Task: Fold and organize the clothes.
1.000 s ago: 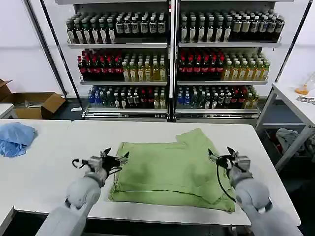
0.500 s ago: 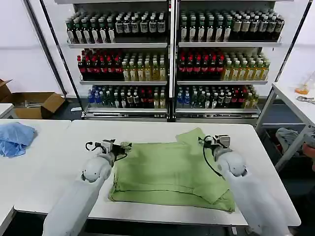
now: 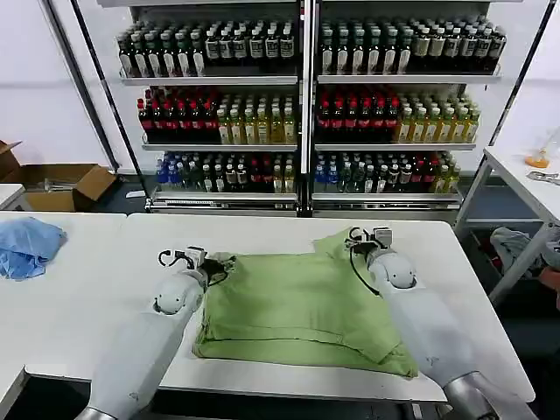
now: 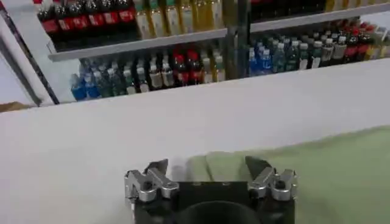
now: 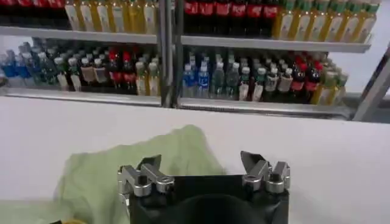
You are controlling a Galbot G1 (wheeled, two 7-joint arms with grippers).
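Shirt [image 3: 302, 306] is laid flat and partly folded on the table [image 3: 79, 306], long axis running left to right between the arms. The left end effector [image 3: 213, 262] is placed at the far left corner, the right end effector [image 3: 360, 238] at the far right sleeve. Both are seen with jaws spread and nothing held, arms stretched forward low over the table.

One light green polo shirt [image 3: 302, 306] lies on one white worktop [image 3: 262, 232]. Two tools are over it, the left tool [image 3: 219, 262] and the right tool [image 3: 354, 236]. One light blue cloth [image 3: 26, 245] and one cardboard box [image 3: 61, 185] are off to the left. Two shelving racks [image 3: 302, 105] of three bottle rows each stand behind.
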